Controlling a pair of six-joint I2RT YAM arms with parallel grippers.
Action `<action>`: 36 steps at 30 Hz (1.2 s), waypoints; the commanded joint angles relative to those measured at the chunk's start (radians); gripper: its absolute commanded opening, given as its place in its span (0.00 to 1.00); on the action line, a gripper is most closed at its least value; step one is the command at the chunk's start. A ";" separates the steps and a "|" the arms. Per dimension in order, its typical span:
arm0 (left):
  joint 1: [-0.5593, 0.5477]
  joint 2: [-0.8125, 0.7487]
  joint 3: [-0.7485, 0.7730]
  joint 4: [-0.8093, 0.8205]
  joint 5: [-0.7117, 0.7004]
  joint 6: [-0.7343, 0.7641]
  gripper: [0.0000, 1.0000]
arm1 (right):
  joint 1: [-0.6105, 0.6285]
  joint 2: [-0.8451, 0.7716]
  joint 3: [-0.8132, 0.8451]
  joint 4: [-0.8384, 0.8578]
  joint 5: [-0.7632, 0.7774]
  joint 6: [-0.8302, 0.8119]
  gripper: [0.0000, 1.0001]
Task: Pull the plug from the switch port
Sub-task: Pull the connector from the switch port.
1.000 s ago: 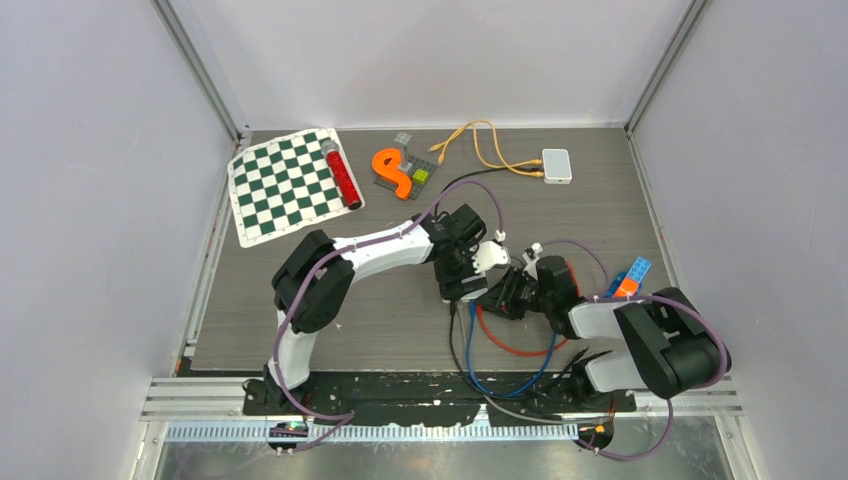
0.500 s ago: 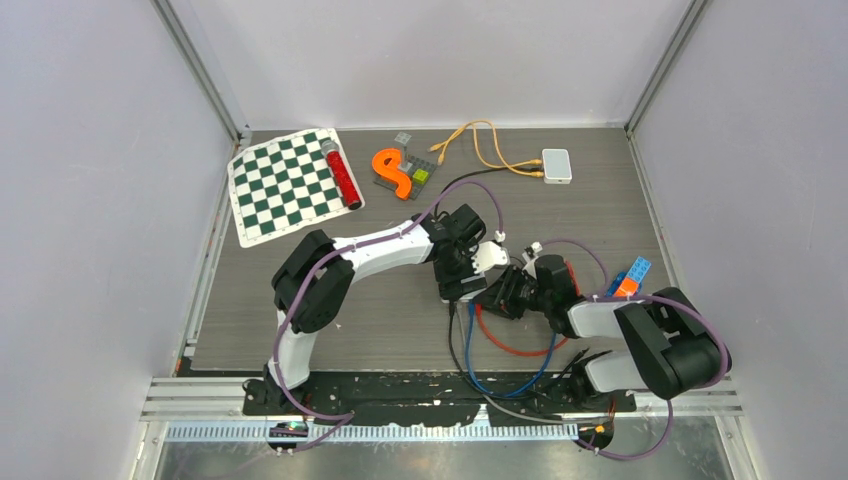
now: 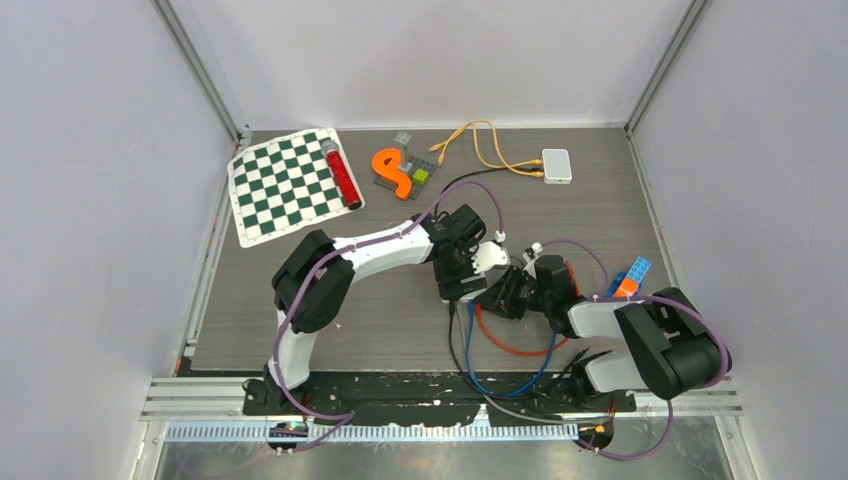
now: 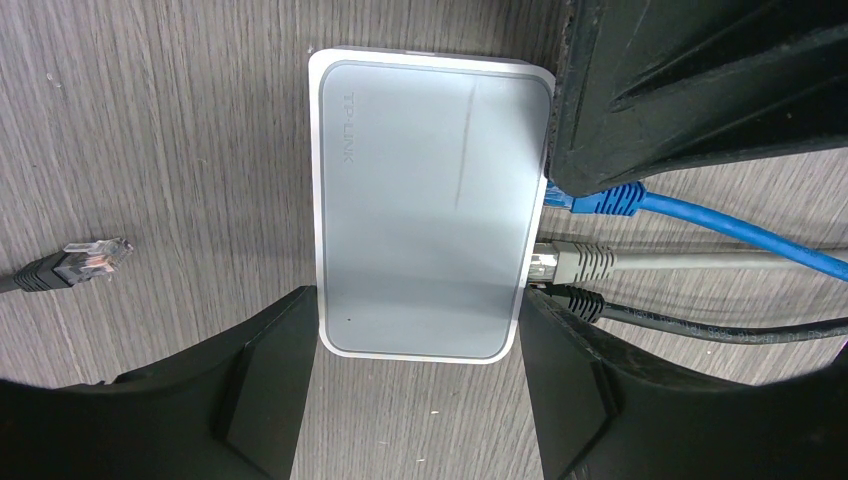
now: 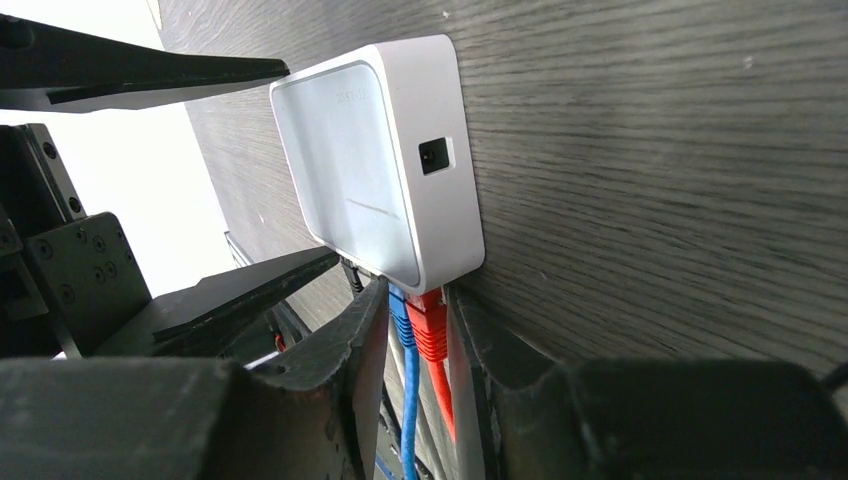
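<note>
A white-grey TP-Link switch [image 4: 430, 200] lies flat on the wood table. My left gripper [image 4: 420, 320] is shut on its near end, one finger on each long side. Blue [image 4: 600, 200], grey [image 4: 575, 260] and black [image 4: 575, 302] plugs sit in its ports. In the right wrist view the switch [image 5: 370, 170] shows a blue plug [image 5: 400, 310] and a red plug [image 5: 430, 330] side by side. My right gripper [image 5: 415, 300] is part open around both, right at the ports. In the top view the two grippers, left [image 3: 468, 285] and right [image 3: 502, 297], meet mid-table.
A loose black plug [image 4: 80, 262] lies left of the switch. Red and blue cables [image 3: 510, 350] loop toward the front edge. At the back are a checkered mat [image 3: 290, 185], a red cylinder [image 3: 342, 172], an orange S-shaped piece [image 3: 392, 172] and a second white box [image 3: 556, 165] with orange cables. Coloured bricks [image 3: 630, 277] lie at the right.
The right gripper has closed very slightly but stayed in place. The left arm and the switch have not moved.
</note>
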 commanded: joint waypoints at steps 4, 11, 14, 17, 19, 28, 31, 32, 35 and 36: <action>-0.011 0.020 0.005 -0.019 0.064 -0.017 0.53 | -0.005 -0.013 -0.021 -0.032 0.055 -0.032 0.37; -0.011 0.020 0.002 -0.021 0.064 -0.018 0.52 | -0.005 -0.011 -0.011 -0.039 0.057 -0.035 0.31; -0.011 0.020 0.002 -0.023 0.064 -0.021 0.52 | -0.005 0.004 -0.009 -0.035 0.058 -0.034 0.28; -0.011 0.020 0.003 -0.022 0.065 -0.022 0.52 | -0.005 0.011 -0.010 -0.023 0.050 -0.034 0.26; -0.011 0.020 0.002 -0.023 0.064 -0.023 0.52 | -0.005 0.009 -0.011 -0.012 0.036 -0.039 0.32; -0.011 0.023 0.010 -0.026 0.073 -0.029 0.52 | -0.005 0.002 -0.007 -0.020 0.039 -0.044 0.28; -0.011 0.023 0.007 -0.026 0.076 -0.032 0.52 | -0.005 0.026 0.000 -0.018 0.040 -0.036 0.25; -0.011 0.025 0.007 -0.026 0.077 -0.032 0.52 | -0.005 0.032 0.000 -0.007 0.038 -0.028 0.22; -0.011 0.027 0.007 -0.028 0.073 -0.035 0.52 | -0.005 0.054 -0.001 0.012 0.020 -0.026 0.19; -0.011 0.027 0.006 -0.028 0.072 -0.035 0.52 | -0.006 0.057 -0.001 0.011 0.018 -0.029 0.17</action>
